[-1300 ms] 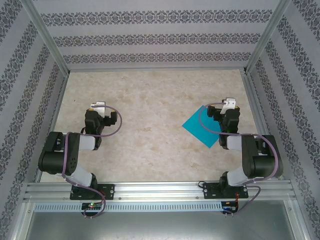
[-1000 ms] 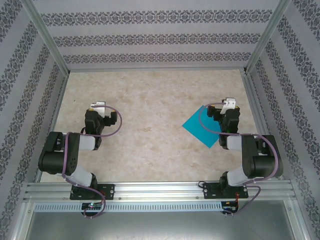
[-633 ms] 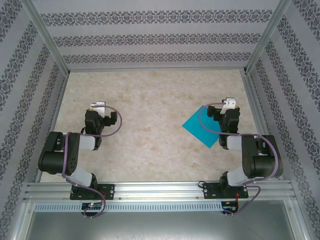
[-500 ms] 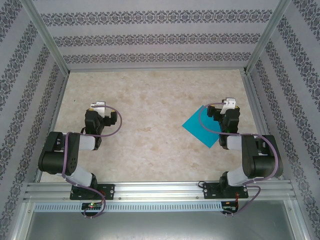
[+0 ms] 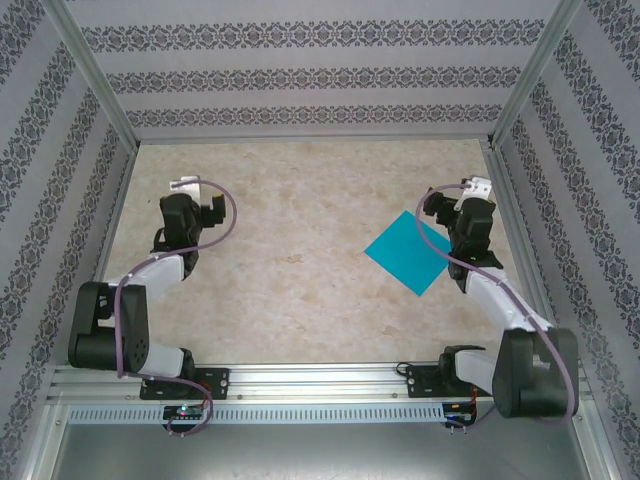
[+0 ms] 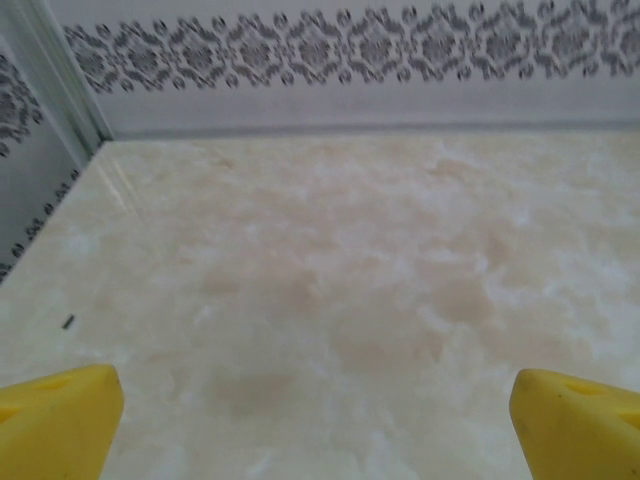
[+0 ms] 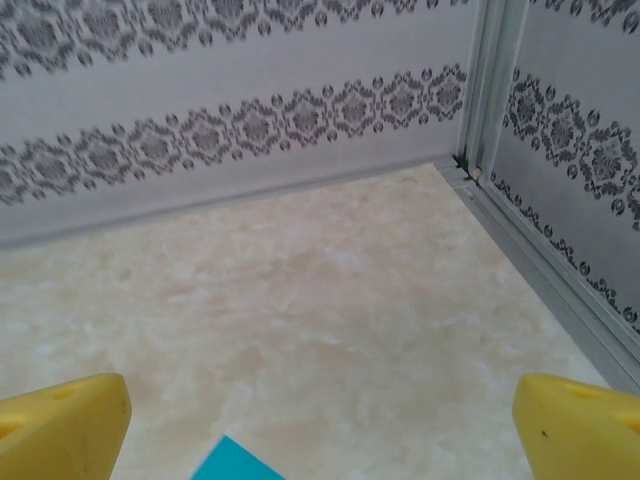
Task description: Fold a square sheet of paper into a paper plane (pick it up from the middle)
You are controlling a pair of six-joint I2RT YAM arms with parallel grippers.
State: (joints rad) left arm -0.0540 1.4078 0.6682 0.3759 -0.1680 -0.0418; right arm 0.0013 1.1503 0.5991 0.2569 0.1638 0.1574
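Pale walls (image 5: 300, 75) with dark flower bands stand around three sides of a creamy, marble-look worktop (image 5: 300, 300). A metal rail runs along the near edge.

The left arm (image 5: 150, 270) and the right arm (image 5: 500, 300) were folded up a moment ago. Now both reach out toward the far edge.

The square sheet of paper (image 5: 405, 255) is bright teal and lies flat by the right edge of the worktop, just beside the right arm. It is turned like a diamond, with one corner toward the far edge and one toward the near edge. All its sides match, so it has no long way. It has not moved, and more of it shows now.

The left gripper (image 6: 320, 425) has its jaws spread wide, holding nothing. The right gripper (image 7: 320, 425) is the same, with one corner of the sheet (image 7: 235, 462) below it.
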